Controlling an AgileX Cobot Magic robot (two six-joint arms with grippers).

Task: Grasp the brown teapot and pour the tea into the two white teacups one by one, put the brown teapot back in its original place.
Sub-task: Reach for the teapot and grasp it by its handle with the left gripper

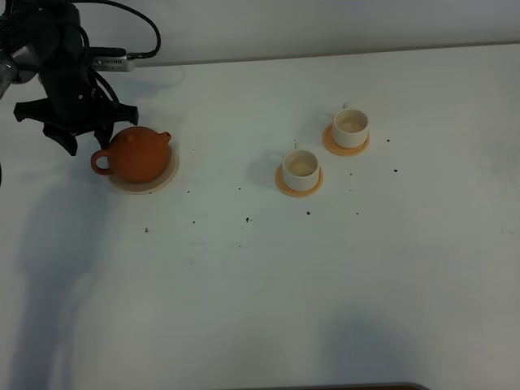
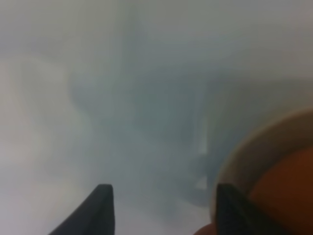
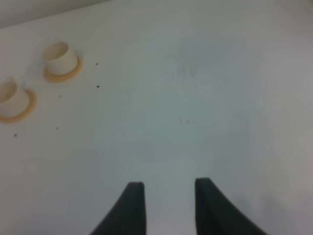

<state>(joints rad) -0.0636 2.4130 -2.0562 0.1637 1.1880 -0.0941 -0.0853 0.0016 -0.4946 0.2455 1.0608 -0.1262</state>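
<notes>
The brown teapot [image 1: 140, 156] sits on its pale beige saucer [image 1: 166, 177] at the far left, loop handle pointing left. My left gripper [image 1: 85, 140] hovers just behind and left of the handle, jaws wide open, nothing between them. The blurred left wrist view shows the left gripper [image 2: 161, 200] over bare table, with the teapot [image 2: 288, 196] and saucer rim [image 2: 254, 147] beside one finger. The two white teacups [image 1: 301, 166] [image 1: 351, 126] stand on orange-tan coasters right of centre. My right gripper [image 3: 168, 200] is open by a narrow gap over bare table, with both teacups [image 3: 59, 56] [image 3: 10, 95] far off.
Small dark specks [image 1: 248, 218] dot the white table [image 1: 260, 292] between the teapot and the cups. A dark cable [image 1: 146, 32] runs behind the left arm at the back left. The right arm does not show in the exterior high view.
</notes>
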